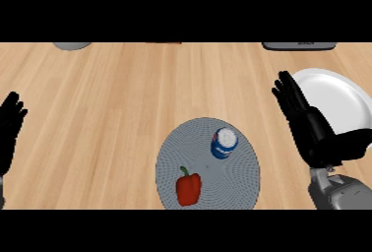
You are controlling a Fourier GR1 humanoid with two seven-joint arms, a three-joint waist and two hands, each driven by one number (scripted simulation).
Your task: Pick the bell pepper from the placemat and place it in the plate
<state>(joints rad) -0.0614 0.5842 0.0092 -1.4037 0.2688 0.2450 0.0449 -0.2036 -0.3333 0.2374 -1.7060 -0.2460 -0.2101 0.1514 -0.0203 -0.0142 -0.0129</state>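
Wood grain is running across the whole counter (pixel 116 98) beneath me, pale and bare through the middle of the frame. Low in the center, a round grey placemat (pixel 240 172) is lying flat, its lower edge reaching the bottom of the view. On its lower left part, the red bell pepper (pixel 189 189) is lying with its green stem pointing toward the top of the frame, untouched by either of my hands. Just above and to the right of it, also on the placemat, a small blue and white container (pixel 224 142) is sitting apart from the pepper.

At the right edge of the frame, the white plate (pixel 341 96) is resting on the counter with nothing on it that I can see. My right hand (pixel 309 123) is hovering over the plate's left rim, fingers straight and pointing up toward the top of the frame, holding nothing; my grey forearm is coming in from the lower right corner. My left hand (pixel 10 128) is resting open at the left edge, fingers up, well away from the placemat.

Along the top edge, a grey rounded object (pixel 71 46) is showing at the upper left and a dark flat object (pixel 299 45) at the upper right, both cut off.
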